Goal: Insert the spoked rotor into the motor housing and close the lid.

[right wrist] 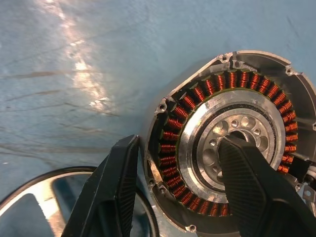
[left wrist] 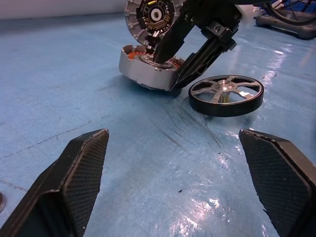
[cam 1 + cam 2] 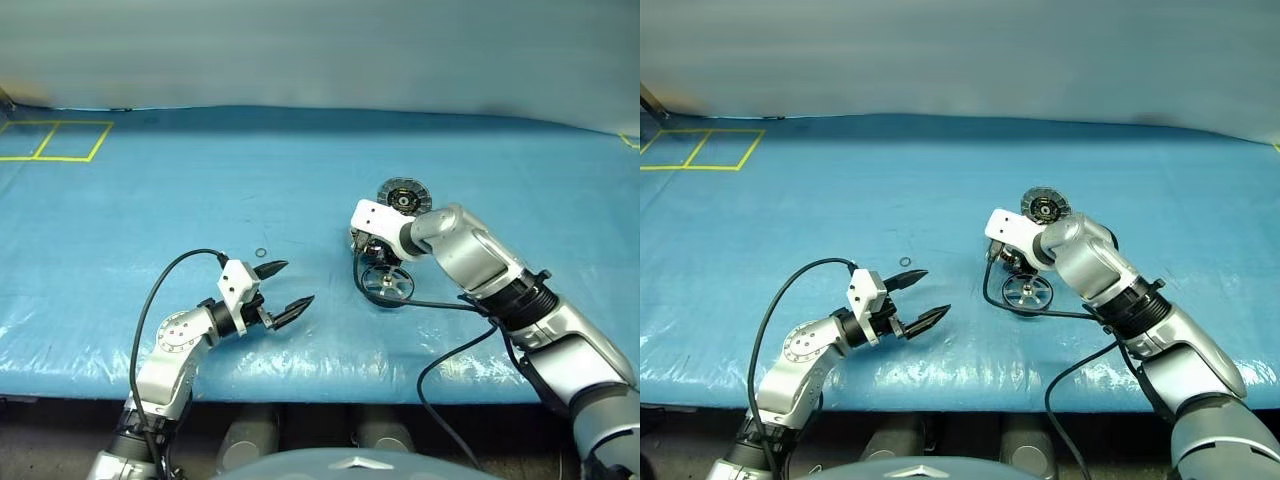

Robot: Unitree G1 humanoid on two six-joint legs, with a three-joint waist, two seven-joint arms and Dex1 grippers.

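Your left gripper [image 3: 281, 292] hovers wide open, empty. Spoked rotor [image 3: 388, 283] lies flat on the blue table [image 3: 200, 200] just beside motor housing [image 1: 232, 143] — lid [image 3: 403, 194] up. Right gripper [image 1: 180, 182] half-closed, one finger inside, one outside the rim — grip unclear.

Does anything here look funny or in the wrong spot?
Yes. The spoked rotor lies flat on the blue table cover beside the motor housing, not inside it. The lid stands open. The right gripper straddles the housing wall, one finger inside. A tiny ring lies loose near the left gripper.
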